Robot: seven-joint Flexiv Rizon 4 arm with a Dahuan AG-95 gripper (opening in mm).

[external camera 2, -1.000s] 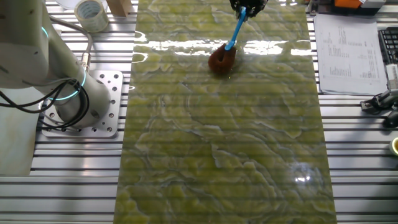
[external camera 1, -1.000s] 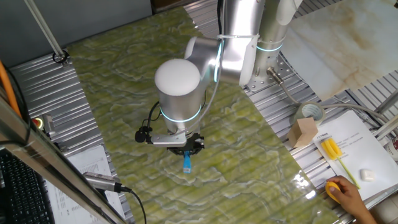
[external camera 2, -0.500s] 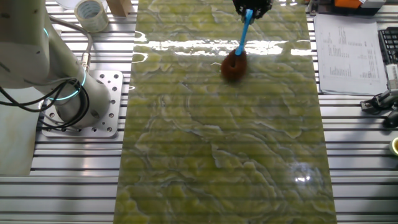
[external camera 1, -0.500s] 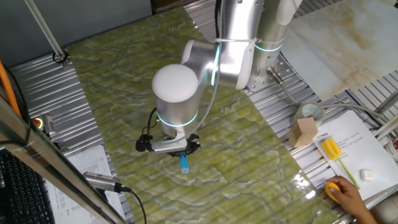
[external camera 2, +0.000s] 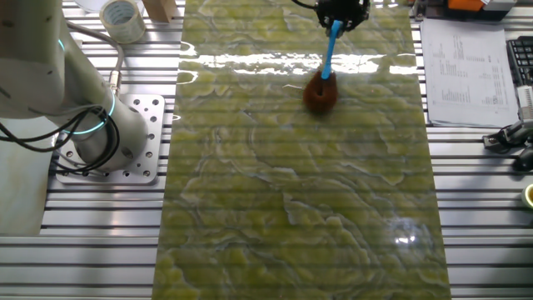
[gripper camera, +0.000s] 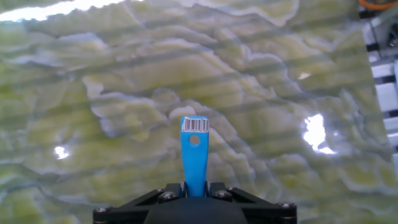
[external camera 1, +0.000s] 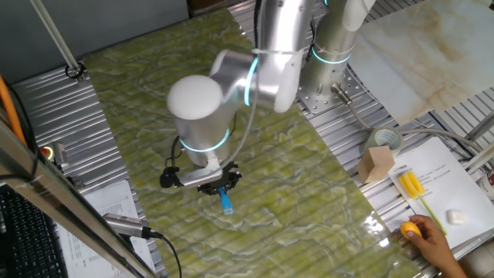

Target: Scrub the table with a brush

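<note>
My gripper (external camera 1: 218,185) is shut on the thin light-blue handle of the brush (external camera 2: 330,48). It hangs over the near part of the yellow-green marbled table (external camera 1: 147,93). In the other fixed view the gripper (external camera 2: 337,17) is at the top edge, and the handle slants down to the reddish-brown bristles (external camera 2: 321,92), which rest on the table (external camera 2: 291,208). In the hand view the blue handle end (gripper camera: 194,149), with its barcode label, sticks out between the jaws of the gripper (gripper camera: 194,188) above the table (gripper camera: 93,93). The bristles are hidden there.
A tape roll (external camera 1: 384,140), a wooden block (external camera 1: 376,164) and a yellow long-handled tool (external camera 1: 413,188) on paper lie right of the table. A person's hand (external camera 1: 430,238) is at the lower right. The arm's base (external camera 2: 125,137) stands beside the table. Printed sheets (external camera 2: 462,71) lie on the other side.
The gripper and brush have slid along the table: slightly left in one fixed view, rightward in the other. The handle now stands more upright.
</note>
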